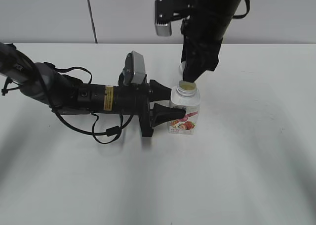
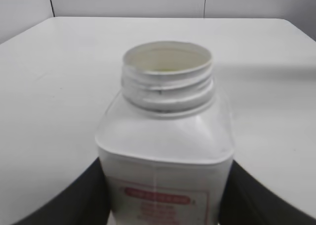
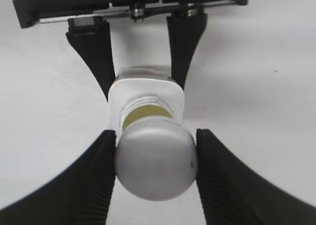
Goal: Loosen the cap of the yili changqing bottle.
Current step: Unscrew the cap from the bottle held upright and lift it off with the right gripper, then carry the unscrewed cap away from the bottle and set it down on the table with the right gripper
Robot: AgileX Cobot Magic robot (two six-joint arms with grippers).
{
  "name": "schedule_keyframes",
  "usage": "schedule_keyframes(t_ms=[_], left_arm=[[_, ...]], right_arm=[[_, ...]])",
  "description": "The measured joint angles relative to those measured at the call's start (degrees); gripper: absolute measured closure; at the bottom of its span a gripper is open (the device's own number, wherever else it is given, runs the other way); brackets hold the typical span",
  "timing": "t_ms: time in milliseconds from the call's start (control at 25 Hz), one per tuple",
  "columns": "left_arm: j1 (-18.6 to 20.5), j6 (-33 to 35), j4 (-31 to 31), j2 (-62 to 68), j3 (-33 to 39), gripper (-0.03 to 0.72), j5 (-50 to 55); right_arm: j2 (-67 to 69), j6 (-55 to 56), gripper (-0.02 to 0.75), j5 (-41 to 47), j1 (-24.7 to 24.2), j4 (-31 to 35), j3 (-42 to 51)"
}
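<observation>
The yili changqing bottle point(image 1: 184, 111) stands upright mid-table, white with a red strawberry label, its threaded neck open. It fills the left wrist view point(image 2: 165, 136) and shows from above in the right wrist view point(image 3: 145, 94). My left gripper point(image 1: 165, 106) is shut on the bottle's body from the left; its dark fingers flank the bottle point(image 2: 165, 205). My right gripper point(image 1: 190, 74) is shut on the white cap point(image 3: 155, 160) and holds it just above the open neck, off the bottle. In the exterior view the cap point(image 1: 182, 67) is mostly hidden by the fingers.
The white table point(image 1: 247, 175) stretches around the bottle, with a grey wall behind. The left arm's body and cables point(image 1: 74, 96) lie low across the table's left half. The right arm point(image 1: 212, 17) comes down from the top.
</observation>
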Motion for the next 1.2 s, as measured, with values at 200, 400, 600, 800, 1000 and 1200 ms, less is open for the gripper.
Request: schedule_keyframes(t_ms=[200,400,600,800,1000,1200], left_arm=[[0.0,0.0,0.0,0.0,0.0,0.312,0.05],[0.0,0.0,-0.01,0.0,0.0,0.312,0.05],[0.0,0.0,-0.06,0.0,0.0,0.312,0.05],[-0.02,0.0,-0.11,0.0,0.0,0.312,0.05],[-0.02,0.0,-0.16,0.0,0.0,0.312,0.05],[-0.02,0.0,-0.16,0.0,0.0,0.312,0.05]], right_arm=[[-3.06,22.74,0.351,0.0,-0.2,-4.54,0.0],[-3.05,57.5,0.351,0.0,-2.35,-9.56,0.0],[-3.05,64.36,0.351,0.0,-5.53,-9.63,0.0],[-3.12,64.85,0.351,0.0,-11.54,-9.4,1.41],[-3.53,65.0,0.351,-0.18,-18.09,-8.63,7.47],[-3.52,65.45,0.351,-8.38,-19.84,-8.13,17.61]])
